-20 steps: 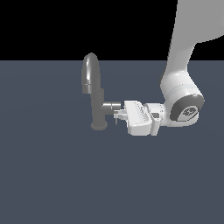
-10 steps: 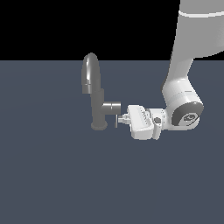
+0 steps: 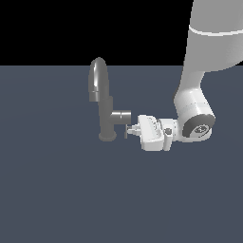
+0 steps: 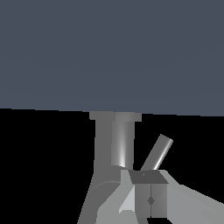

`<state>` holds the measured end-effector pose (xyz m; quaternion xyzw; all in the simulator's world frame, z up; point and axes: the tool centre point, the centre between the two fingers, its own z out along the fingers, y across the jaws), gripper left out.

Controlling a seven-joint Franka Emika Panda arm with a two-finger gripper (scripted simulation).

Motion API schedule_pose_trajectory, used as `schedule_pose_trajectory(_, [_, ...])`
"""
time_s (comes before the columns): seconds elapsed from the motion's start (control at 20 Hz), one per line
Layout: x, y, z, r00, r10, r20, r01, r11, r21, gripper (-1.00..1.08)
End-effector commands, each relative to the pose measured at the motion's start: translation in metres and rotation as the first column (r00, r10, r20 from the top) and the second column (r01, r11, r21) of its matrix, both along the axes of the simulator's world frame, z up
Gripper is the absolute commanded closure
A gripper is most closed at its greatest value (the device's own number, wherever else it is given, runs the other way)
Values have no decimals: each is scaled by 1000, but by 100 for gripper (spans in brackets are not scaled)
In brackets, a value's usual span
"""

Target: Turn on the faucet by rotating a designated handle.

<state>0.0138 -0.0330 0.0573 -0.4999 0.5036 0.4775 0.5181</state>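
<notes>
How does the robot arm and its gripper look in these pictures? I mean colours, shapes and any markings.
The arm is made of smooth, light grey-white rounded segments, with a thin pale seam ring around the upper link. The wrist joint ends in a round dark grey cap with a small light mark in its centre. The gripper has a blocky white body and short grey fingers. No cables are visible.
</notes>
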Motion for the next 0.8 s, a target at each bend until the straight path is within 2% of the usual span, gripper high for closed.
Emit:
schedule_pose_trajectory(0.0, [5, 5, -6, 1000, 5, -8, -5, 1000, 3, 108])
schedule_pose_trajectory(0.75, [34, 13, -23, 999, 14, -28, -14, 1000, 8, 108])
